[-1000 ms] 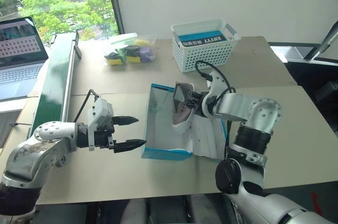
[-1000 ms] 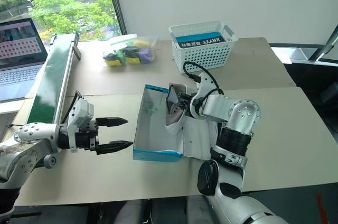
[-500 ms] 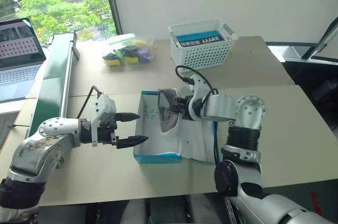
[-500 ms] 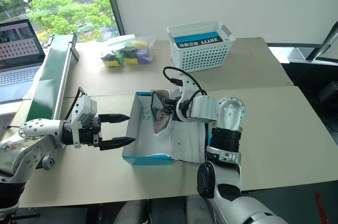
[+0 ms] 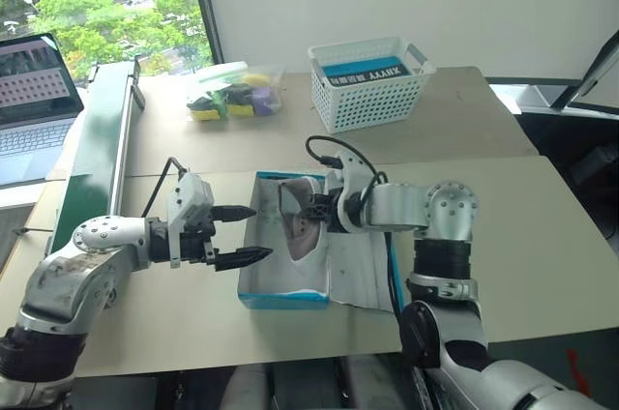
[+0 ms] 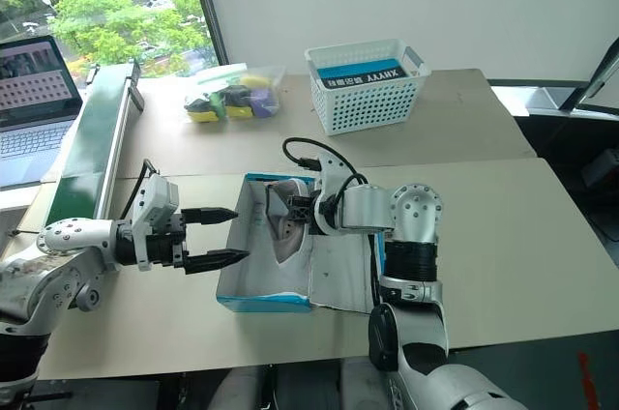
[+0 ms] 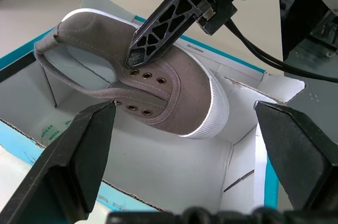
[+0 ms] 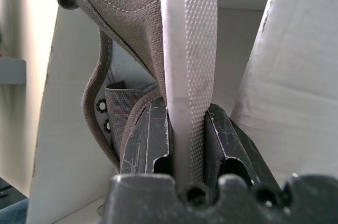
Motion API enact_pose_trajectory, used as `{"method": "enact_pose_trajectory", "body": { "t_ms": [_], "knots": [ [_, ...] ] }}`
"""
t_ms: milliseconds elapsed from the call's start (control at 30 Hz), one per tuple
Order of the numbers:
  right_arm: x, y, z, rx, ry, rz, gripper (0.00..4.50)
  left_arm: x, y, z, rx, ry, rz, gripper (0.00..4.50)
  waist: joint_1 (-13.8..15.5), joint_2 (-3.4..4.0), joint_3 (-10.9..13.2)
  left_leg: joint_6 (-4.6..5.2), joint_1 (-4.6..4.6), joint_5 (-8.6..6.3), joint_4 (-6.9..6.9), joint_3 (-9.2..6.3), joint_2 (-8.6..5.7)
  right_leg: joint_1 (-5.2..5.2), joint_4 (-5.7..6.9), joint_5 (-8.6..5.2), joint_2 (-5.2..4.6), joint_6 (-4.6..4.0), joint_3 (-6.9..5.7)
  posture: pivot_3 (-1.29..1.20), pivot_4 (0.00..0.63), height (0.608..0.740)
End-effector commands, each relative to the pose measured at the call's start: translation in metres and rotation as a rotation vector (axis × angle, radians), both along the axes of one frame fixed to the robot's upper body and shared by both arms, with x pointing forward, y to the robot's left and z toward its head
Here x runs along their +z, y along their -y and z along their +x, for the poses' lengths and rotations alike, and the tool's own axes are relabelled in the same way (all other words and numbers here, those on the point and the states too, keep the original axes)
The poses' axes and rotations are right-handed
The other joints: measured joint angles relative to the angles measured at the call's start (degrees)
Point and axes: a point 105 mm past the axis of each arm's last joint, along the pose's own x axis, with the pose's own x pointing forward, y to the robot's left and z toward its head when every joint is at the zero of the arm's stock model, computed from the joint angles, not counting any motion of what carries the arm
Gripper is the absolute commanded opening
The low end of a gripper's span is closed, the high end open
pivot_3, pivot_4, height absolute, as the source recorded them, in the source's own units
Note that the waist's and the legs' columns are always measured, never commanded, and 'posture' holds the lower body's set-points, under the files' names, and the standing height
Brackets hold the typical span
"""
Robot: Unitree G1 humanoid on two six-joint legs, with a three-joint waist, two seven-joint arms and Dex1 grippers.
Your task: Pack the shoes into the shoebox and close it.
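The cyan shoebox (image 5: 282, 300) stands open on the table, white inside, its lid (image 5: 356, 270) lying flat to the right. One grey shoe (image 5: 298, 226) with a whitish sole leans on its side inside the box (image 7: 174, 81). My right gripper (image 5: 311, 212) reaches in from the right and is shut on the shoe's side wall and sole edge (image 8: 185, 113); one of its fingers (image 7: 163, 23) rests by the eyelets. My left gripper (image 5: 259, 232) hangs open at the box's left wall, holding nothing.
A white lattice basket (image 5: 368, 91) with a blue packet stands at the back. A clear bag of coloured items (image 5: 232, 96) lies to its left. A green rail (image 5: 97, 159) and a laptop (image 5: 34, 91) are at the far left.
My right gripper has carried the shoe left and down, rolling it deeper into the box. The box has slid left, up against the left gripper's fingertips. The left arm has stayed still.
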Motion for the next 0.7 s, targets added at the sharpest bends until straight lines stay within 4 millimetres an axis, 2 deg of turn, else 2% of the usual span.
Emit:
{"method": "enact_pose_trajectory", "body": {
  "t_ms": [33, 200, 267, 467, 567, 667, 700],
  "knots": [
    [-0.007, -0.004, -0.004, 0.025, -0.029, -0.009, 2.18, 0.011, 0.000, 0.000, -0.002, 0.053, -0.005, 4.50, 0.0, 0.00, 0.0, 0.00, 0.00, 0.00, 0.00, 0.00, 0.00, 0.00, 0.00, 0.00, 0.00, 0.00, 0.00, 0.00, 0.150, 0.739],
    [0.001, -0.006, -0.002, 0.026, -0.005, -0.007, 3.85, 0.011, -0.001, 0.000, 0.001, 0.052, -0.003, 4.50, 0.0, 0.00, 0.0, 0.00, -0.06, 0.00, 0.00, 0.01, 0.03, -0.07, 0.01, 0.01, 0.04, -0.02, 0.01, 0.00, 0.150, 0.739],
    [0.010, -0.007, 0.002, 0.032, 0.031, -0.003, 3.85, 0.011, -0.001, 0.000, 0.004, 0.053, -0.004, 4.50, 0.0, 0.00, 0.0, 0.00, -0.07, 0.00, 0.00, 0.01, 0.03, -0.07, 0.00, 0.01, 0.03, -0.02, 0.00, 0.00, 0.150, 0.739],
    [0.056, -0.014, 0.016, 0.057, 0.216, 0.000, 3.85, 0.010, -0.007, 0.006, 0.076, 0.082, -0.010, 4.50, 0.0, 0.01, 0.0, 0.00, -0.09, 0.00, 0.01, 0.01, 0.05, -0.13, 0.01, 0.02, 0.06, -0.03, 0.00, 0.00, 0.150, 0.739],
    [0.081, -0.013, 0.026, 0.057, 0.347, -0.025, 3.85, 0.011, -0.016, 0.016, 0.198, 0.133, -0.028, 4.50, 0.0, 0.02, 0.0, 0.00, -0.11, 0.00, 0.00, 0.01, 0.05, -0.13, -0.03, 0.02, 0.06, -0.03, -0.01, 0.00, 0.150, 0.739],
    [0.091, -0.019, 0.028, 0.089, 0.419, -0.016, 3.85, 0.016, -0.032, 0.032, 0.377, 0.208, -0.056, 4.50, 0.2, 0.01, 0.0, 0.00, -0.12, 0.00, 0.01, 0.00, 0.05, -0.13, -0.03, 0.02, 0.05, -0.04, -0.02, 0.00, 0.150, 0.739],
    [0.095, -0.023, 0.027, 0.112, 0.446, -0.012, 3.85, 0.021, -0.044, 0.042, 0.495, 0.259, -0.058, 4.50, 0.3, 0.01, 0.0, 0.00, -0.12, 0.00, 0.01, 0.00, 0.06, -0.13, -0.02, 0.03, 0.06, -0.04, -0.04, 0.00, 0.150, 0.739]
  ]
}}
